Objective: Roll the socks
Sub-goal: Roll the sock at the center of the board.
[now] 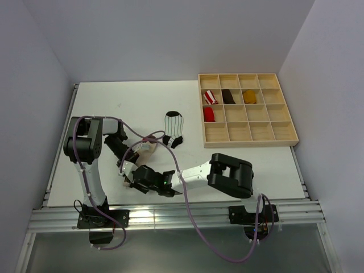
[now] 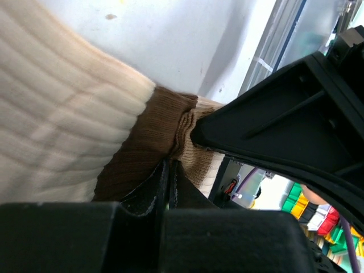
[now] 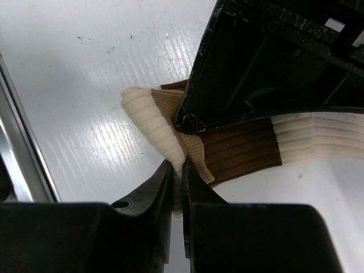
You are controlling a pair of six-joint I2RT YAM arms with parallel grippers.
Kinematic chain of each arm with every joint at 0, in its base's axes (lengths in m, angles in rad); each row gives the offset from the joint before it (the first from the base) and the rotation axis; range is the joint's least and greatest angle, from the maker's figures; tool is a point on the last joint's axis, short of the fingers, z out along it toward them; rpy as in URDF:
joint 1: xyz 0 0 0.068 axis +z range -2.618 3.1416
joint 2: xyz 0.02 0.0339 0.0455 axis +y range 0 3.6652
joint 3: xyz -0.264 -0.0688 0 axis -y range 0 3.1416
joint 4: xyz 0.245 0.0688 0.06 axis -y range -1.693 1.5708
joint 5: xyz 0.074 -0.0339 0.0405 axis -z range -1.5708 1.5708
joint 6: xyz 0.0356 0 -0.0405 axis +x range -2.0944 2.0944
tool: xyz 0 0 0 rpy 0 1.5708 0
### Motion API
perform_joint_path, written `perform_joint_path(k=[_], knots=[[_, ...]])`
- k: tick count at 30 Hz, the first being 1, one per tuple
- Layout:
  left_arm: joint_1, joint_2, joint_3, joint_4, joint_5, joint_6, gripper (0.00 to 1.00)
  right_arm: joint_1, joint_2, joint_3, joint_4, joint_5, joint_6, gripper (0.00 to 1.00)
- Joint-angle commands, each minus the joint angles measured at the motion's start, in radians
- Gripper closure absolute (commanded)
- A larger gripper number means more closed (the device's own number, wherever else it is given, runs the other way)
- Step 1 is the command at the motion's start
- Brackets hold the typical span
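Sock (image 3: pixel 239 149) end pinched in right claw (image 3: pixel 177 169), left claw (image 2: pixel 170 166); remainder cropped.

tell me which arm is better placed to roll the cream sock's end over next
Right, probably. The right gripper is shut on the curled edge of the cream sock, ready to turn it over; the left gripper is shut on its brown band, better suited to anchoring.
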Motion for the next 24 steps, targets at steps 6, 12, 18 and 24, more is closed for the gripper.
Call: perform_joint_path(k=[6, 12, 18, 24], knots=[[0.015, -0.088, 0.065, 0.162, 0.056, -0.083, 0.91, -0.054, 0.013, 0.031, -0.139, -0.165, 0.163, 1.00], [0.050, -0.134, 0.091, 0.228, 0.108, -0.167, 0.87, -0.087, 0.010, -0.001, -0.112, -0.274, 0.234, 1.00], [0.110, -0.178, 0.089, 0.306, 0.137, -0.250, 0.87, -0.136, 0.021, 0.005, -0.127, -0.372, 0.289, 1.00], [0.234, -0.278, 0.076, 0.381, 0.211, -0.295, 0.88, -0.192, 0.052, 0.065, -0.191, -0.483, 0.346, 1.00]])
